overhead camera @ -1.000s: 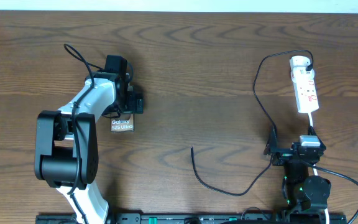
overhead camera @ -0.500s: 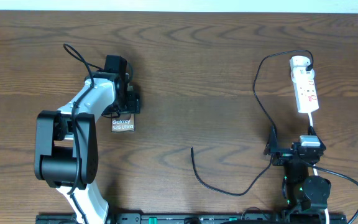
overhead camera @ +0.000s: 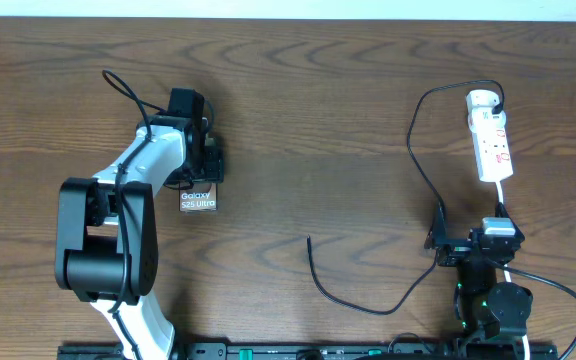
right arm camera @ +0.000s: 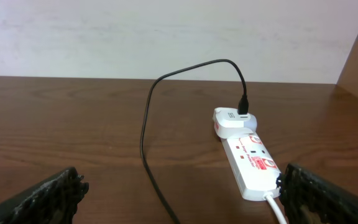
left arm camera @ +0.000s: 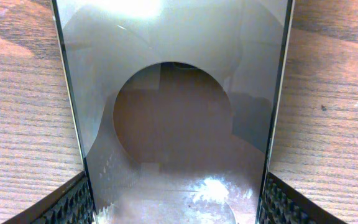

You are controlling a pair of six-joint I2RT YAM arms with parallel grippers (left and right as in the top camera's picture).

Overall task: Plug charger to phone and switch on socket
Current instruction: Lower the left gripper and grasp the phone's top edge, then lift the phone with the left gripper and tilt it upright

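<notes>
The phone (overhead camera: 197, 201), a dark slab with white text, lies on the table at the left, its far part hidden under my left gripper (overhead camera: 201, 180). In the left wrist view the phone (left arm camera: 173, 118) fills the space between the jaws, and both ribbed pads (left arm camera: 73, 202) press against its long edges. The charger (overhead camera: 413, 150), a thin black cable, runs from the far end of the white socket (overhead camera: 491, 140) down to a free tip (overhead camera: 309, 240) mid-table. My right gripper (overhead camera: 470, 230) stands open just short of the socket (right arm camera: 250, 155), with the charger (right arm camera: 145, 124) ahead and nothing between its fingers.
The socket's white cord (overhead camera: 501, 195) runs back toward the right arm's base. The arm bases and their thick black cables sit along the table's front edge (overhead camera: 288, 350). A pale wall (right arm camera: 166, 37) rises behind the table.
The left gripper's jaws have narrowed onto the phone's edges, and the phone has shifted slightly. The right arm and the cable have not moved.
</notes>
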